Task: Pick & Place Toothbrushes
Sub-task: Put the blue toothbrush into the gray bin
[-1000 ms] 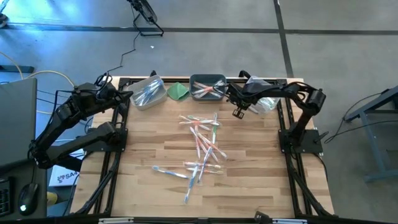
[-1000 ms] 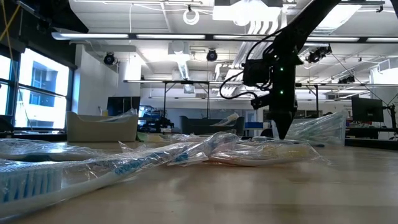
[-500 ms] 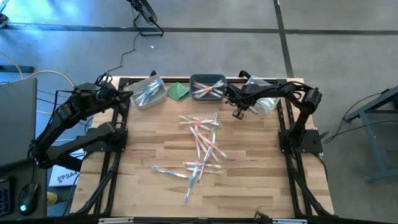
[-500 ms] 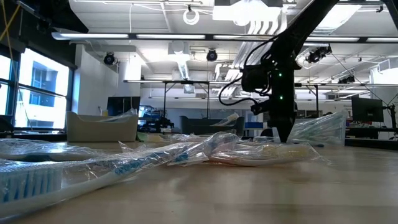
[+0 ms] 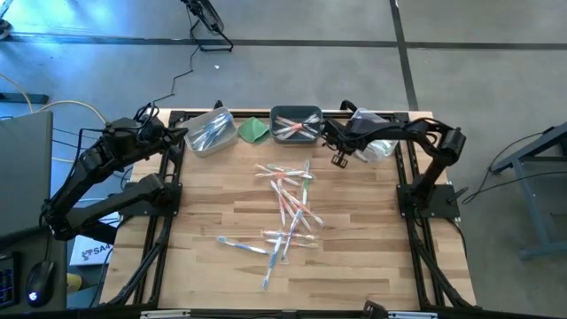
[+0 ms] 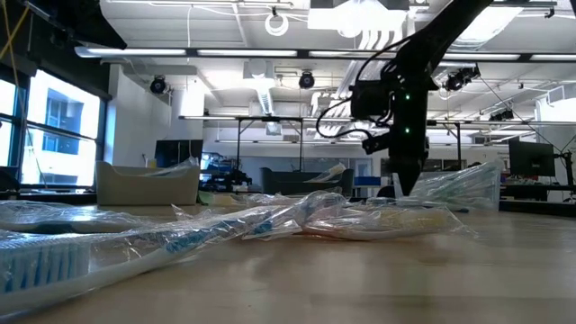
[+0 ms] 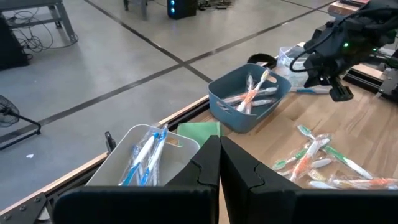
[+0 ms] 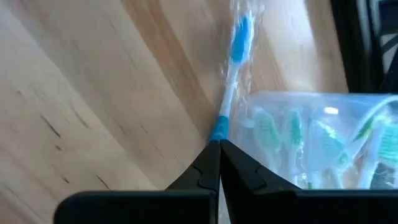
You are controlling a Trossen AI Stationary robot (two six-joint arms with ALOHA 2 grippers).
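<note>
Several wrapped toothbrushes lie loose in a pile on the middle of the wooden table. My right gripper hangs at the far right, pointing steeply down, shut at the end of a blue toothbrush. That toothbrush lies next to a clear bin of green ones. My left gripper waits shut and holding nothing at the far left, beside a clear bin holding blue toothbrushes. A dark blue bin holds orange ones. My right gripper meets the blue toothbrush at its near blue end, which runs into the seam of the shut fingertips. The fingers come from above, slanting down. The rest of the toothbrush stretches away along the table beside the clear bin. The fingertips hide how much is pinched.
A folded green cloth lies between the left clear bin and the dark blue bin. All three bins line the far edge. Bare wood spreads right of the pile and toward the near edge.
My right gripper has tipped a little at the wrist, dipping and coming back up over the same spot beside the right clear bin. Its fingers have stayed shut.
</note>
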